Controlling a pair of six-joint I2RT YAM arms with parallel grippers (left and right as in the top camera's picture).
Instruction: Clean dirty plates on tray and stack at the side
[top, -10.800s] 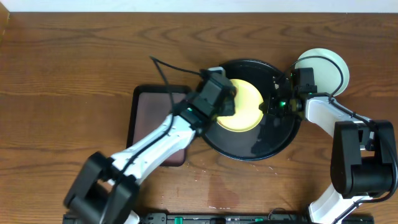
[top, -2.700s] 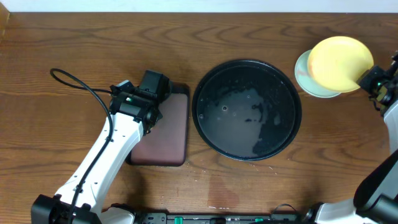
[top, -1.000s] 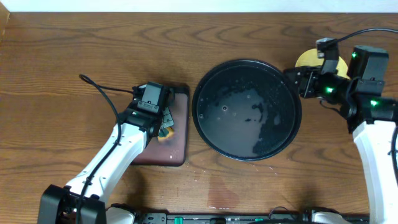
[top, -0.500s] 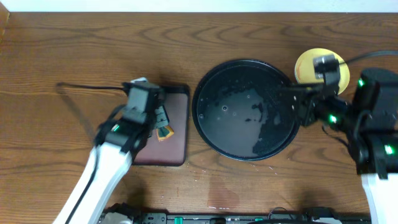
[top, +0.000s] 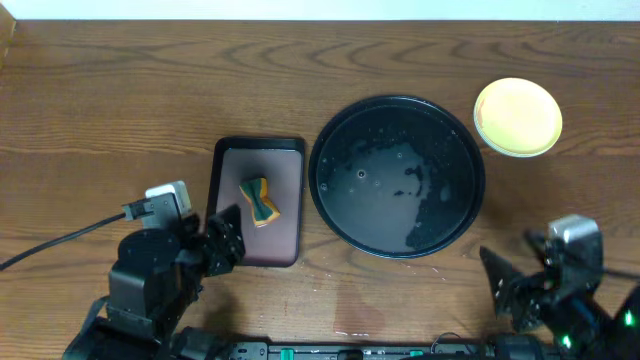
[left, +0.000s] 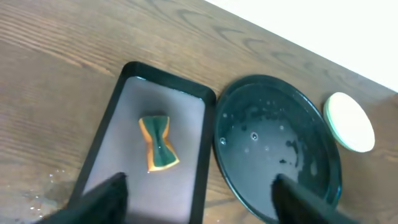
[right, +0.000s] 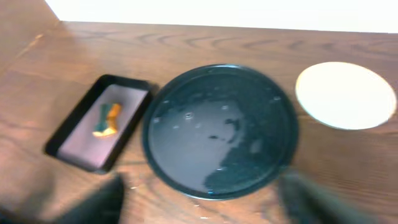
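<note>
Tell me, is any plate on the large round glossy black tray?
No, the large round glossy black tray holds only wet streaks; the pale yellow round plate sits beside it.

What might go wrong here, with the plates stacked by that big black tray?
1. The tray is streaked and dotted with what looks like water. Lifting or bumping it might slop that onto the wooden table.
2. Of the plates, only the yellow top one and a pale rim beneath it show, so I cannot tell how squarely the stack sits. A knock could slide it apart.
</note>
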